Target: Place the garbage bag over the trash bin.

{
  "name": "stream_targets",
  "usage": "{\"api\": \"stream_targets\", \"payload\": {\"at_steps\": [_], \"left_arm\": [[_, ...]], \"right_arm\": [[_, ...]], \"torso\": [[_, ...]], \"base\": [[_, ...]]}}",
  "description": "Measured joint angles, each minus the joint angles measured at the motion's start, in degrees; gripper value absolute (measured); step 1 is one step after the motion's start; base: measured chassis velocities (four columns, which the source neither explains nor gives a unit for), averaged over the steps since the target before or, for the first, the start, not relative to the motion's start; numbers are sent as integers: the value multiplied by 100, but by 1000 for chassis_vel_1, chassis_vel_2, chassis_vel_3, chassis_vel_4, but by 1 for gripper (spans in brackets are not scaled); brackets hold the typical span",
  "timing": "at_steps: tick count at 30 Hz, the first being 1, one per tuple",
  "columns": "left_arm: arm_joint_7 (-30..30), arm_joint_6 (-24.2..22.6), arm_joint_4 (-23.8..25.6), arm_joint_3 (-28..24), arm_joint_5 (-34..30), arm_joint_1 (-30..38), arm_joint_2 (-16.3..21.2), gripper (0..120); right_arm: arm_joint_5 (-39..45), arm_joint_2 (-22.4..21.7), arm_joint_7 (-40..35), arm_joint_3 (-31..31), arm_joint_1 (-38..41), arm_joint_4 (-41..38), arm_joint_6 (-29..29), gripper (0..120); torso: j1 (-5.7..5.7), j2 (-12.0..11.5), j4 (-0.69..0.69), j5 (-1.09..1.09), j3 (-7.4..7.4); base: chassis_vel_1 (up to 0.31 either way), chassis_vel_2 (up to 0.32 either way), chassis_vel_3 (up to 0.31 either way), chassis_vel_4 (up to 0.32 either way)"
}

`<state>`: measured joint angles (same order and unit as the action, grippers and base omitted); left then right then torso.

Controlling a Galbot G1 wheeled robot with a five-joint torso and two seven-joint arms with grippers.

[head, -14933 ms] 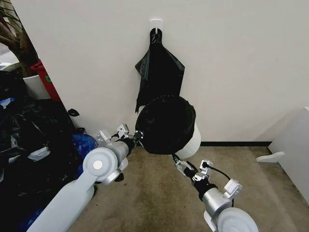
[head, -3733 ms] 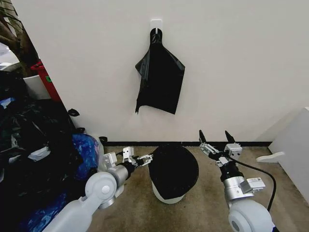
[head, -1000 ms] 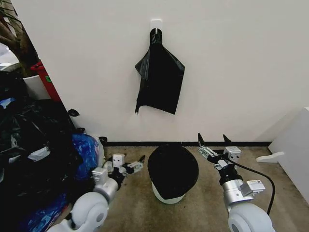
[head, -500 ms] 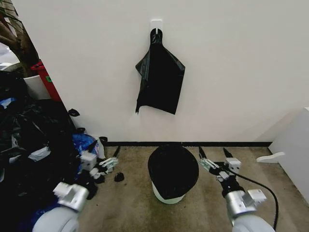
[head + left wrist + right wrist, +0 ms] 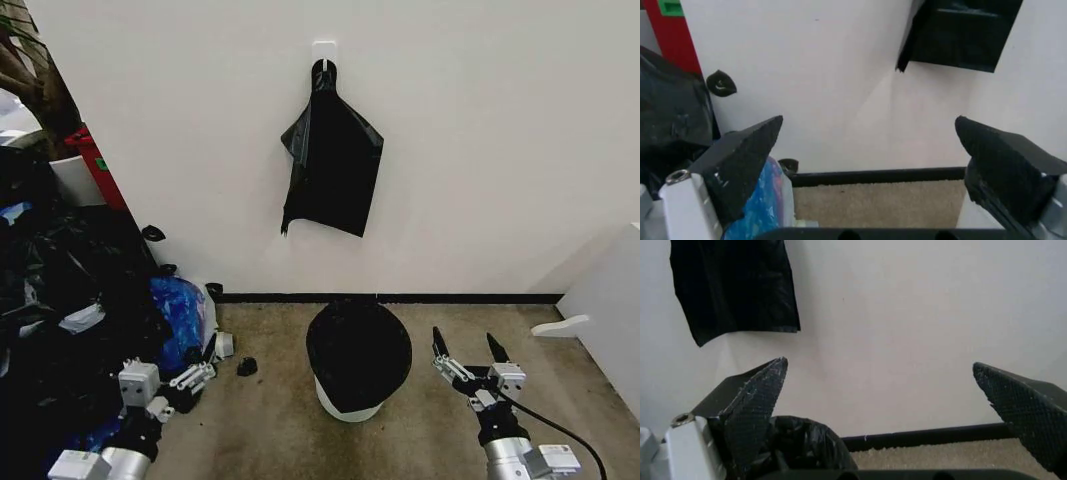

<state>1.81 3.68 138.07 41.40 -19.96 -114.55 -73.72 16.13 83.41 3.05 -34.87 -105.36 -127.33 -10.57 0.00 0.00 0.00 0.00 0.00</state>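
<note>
Head view: one trash bin is standing on the carpet at 6 o'clock from the wall hook, with one garbage bag sitting over its mouth and draping down most of its side, a white band showing at the base. Two hands are hanging low: the left hand at 9 o'clock of the bin, fingers spread and grasping nothing, next to the heap of black sacks; the right hand at 3 o'clock, released, with bare carpet around it. One bundle of flat black bags is hanging on the wall.

Left wrist view: both fingers are standing wide apart, framing wall and baseboard.

Right wrist view: fingers are spread, and the bagged bin is showing beside one of them.
</note>
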Motion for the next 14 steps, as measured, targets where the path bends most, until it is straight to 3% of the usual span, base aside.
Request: {"api": "stream_targets", "payload": {"at_steps": [14], "left_arm": [[-72,-45,-12,-147,275,18,20,100]], "right_arm": [[-62,30,19,-26,-72,3,-77,100]], "torso": [[0,0,0,0,1]], "base": [[0,0,0,0]]}}
